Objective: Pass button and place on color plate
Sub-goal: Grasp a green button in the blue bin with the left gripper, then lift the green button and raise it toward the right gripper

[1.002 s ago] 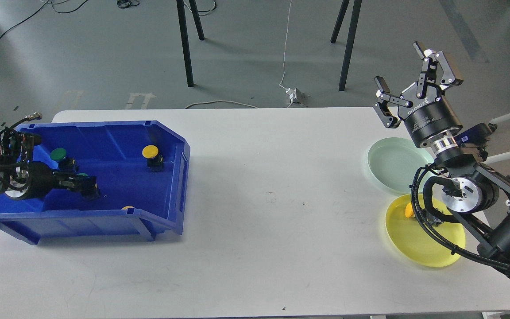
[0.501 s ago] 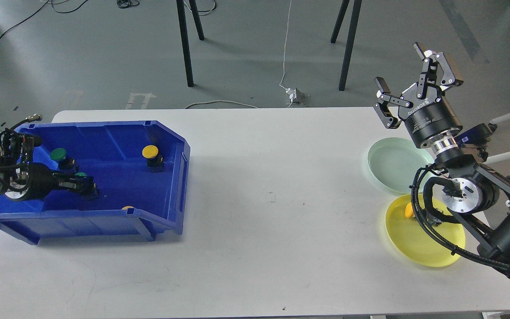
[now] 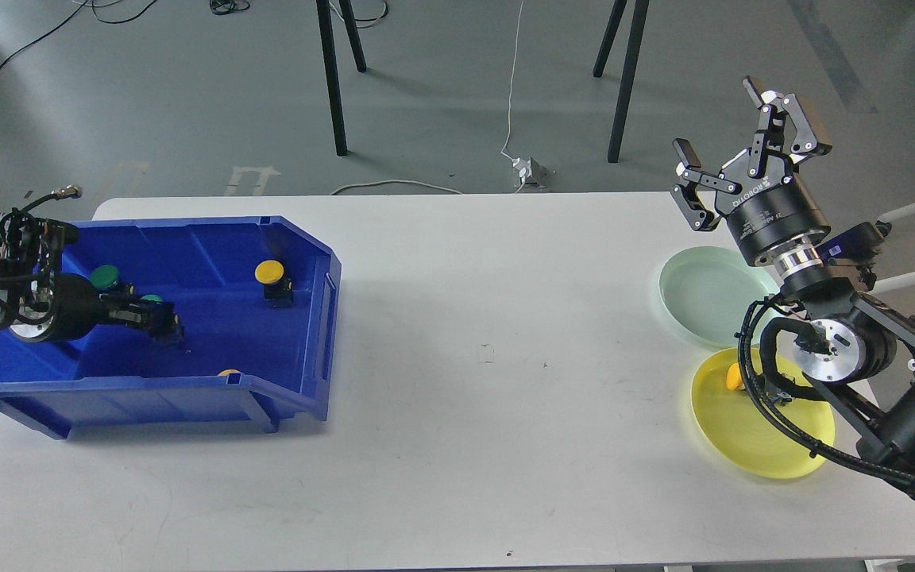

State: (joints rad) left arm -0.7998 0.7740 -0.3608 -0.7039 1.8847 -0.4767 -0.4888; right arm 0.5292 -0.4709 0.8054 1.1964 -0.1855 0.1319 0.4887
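A blue bin (image 3: 299, 397) at the table's left holds a green button (image 3: 105, 276), a yellow button (image 3: 269, 272) and another yellow one (image 3: 228, 372) mostly hidden behind the front wall. My left gripper (image 3: 162, 324) is inside the bin, shut on a second green button (image 3: 152, 299), small and dark here. My right gripper (image 3: 723, 119) is open and empty, raised above the far right of the table. A pale green plate (image 3: 704, 294) and a yellow plate (image 3: 751, 441) lie below it. A yellow button (image 3: 734, 376) sits on the yellow plate, partly hidden by my right arm.
The white table (image 3: 489, 381) spans the view. My right arm and its cables (image 3: 831, 349) hang over both plates. Chair and stand legs (image 3: 330, 71) stand on the floor beyond the table's far edge.
My left gripper has moved up and slightly right inside the bin with the green button. The bin's left end has not shifted. The right arm has not moved.
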